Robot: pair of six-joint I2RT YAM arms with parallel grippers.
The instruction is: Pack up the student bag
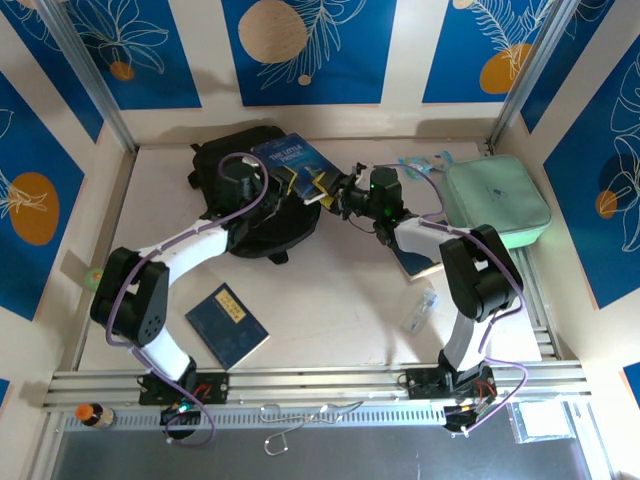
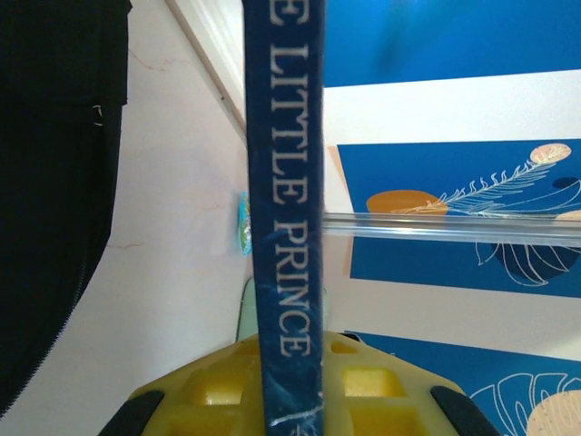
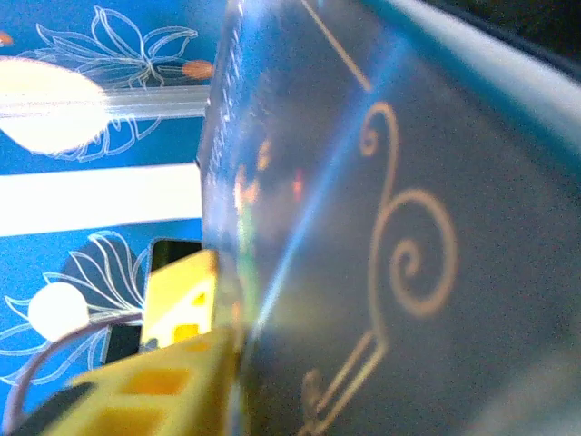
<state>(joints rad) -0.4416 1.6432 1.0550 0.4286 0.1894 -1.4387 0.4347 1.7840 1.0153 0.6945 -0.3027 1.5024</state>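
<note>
The student bag, a black backpack, lies at the back left of the table; its dark fabric runs down the left of the left wrist view. A blue book, "The Little Prince", is held over the bag. My left gripper is shut on it, the spine standing between the yellow jaws. My right gripper meets the book's right edge. In the right wrist view a yellow finger presses on the cover; the other finger is hidden behind the book.
A mint-green zip case sits at the back right. A second dark blue book lies front left, and another book lies under the right arm. A small clear item rests nearby. Metal rails line the near edge.
</note>
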